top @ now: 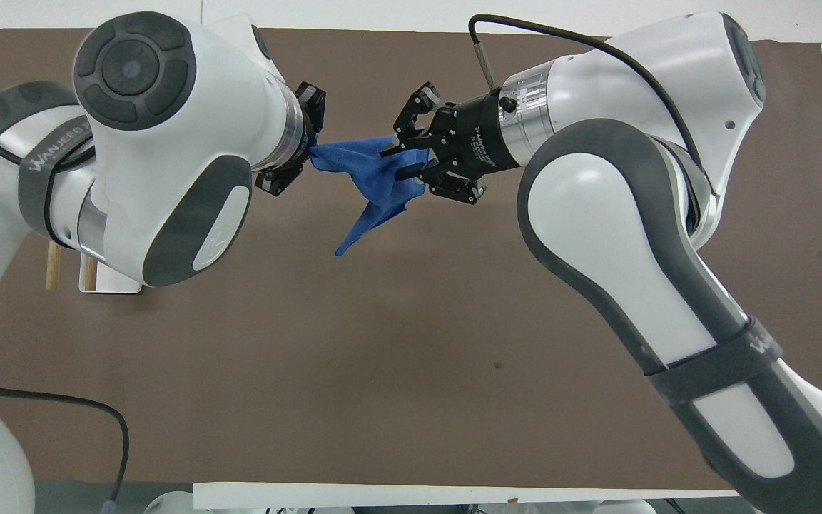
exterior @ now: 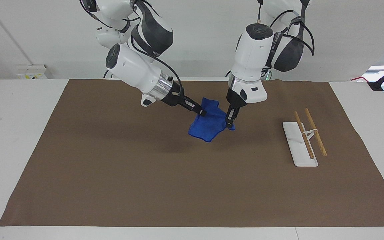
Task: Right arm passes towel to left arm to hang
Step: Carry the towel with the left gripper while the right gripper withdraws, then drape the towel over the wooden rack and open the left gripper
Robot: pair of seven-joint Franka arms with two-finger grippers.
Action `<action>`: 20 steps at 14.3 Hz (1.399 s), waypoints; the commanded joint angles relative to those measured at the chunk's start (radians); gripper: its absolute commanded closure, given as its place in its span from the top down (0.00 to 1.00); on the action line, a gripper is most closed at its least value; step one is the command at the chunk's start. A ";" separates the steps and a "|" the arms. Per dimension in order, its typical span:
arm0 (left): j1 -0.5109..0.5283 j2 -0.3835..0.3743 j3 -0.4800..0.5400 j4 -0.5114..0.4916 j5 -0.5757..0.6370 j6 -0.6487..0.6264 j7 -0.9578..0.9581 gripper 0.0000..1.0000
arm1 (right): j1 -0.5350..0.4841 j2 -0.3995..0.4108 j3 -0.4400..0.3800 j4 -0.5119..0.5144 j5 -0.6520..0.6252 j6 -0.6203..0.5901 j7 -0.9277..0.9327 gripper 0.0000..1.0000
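Observation:
The blue towel hangs in the air over the middle of the brown mat, stretched between both grippers. My right gripper, on the arm with the silver wrist ring, is shut on one upper part of the towel. My left gripper points down and is shut on the towel's other upper corner. In the overhead view the towel spans from the left gripper to the right gripper, with one corner drooping toward the robots.
A white rack base with two wooden rods stands on the brown mat toward the left arm's end. In the overhead view the rack is mostly hidden under the left arm.

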 commanded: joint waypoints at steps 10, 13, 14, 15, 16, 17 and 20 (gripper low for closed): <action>0.408 -0.134 0.000 -0.214 0.065 0.029 0.329 0.00 | -0.377 -0.214 -0.001 0.032 -0.653 -0.540 -0.803 1.00; 0.563 -0.165 -0.002 -0.301 0.065 0.104 0.479 0.00 | -0.388 -0.225 -0.003 0.158 -0.738 -0.703 -0.854 1.00; 0.603 -0.188 -0.002 -0.358 0.065 0.138 0.516 0.00 | -0.397 -0.225 -0.012 0.190 -0.752 -0.748 -0.896 1.00; 0.639 -0.220 -0.002 -0.424 0.065 0.176 0.541 0.00 | -0.396 -0.222 -0.015 0.219 -0.775 -0.776 -0.936 1.00; 0.672 -0.241 -0.002 -0.482 0.065 0.235 0.564 0.00 | -0.397 -0.222 -0.012 0.218 -0.799 -0.782 -0.949 1.00; 0.699 -0.254 -0.002 -0.518 0.065 0.288 0.589 0.00 | -0.402 -0.223 -0.017 0.215 -0.792 -0.793 -0.957 1.00; 0.745 -0.259 0.000 -0.535 0.065 0.307 0.630 0.00 | -0.424 -0.223 -0.021 0.209 -0.772 -0.798 -0.990 1.00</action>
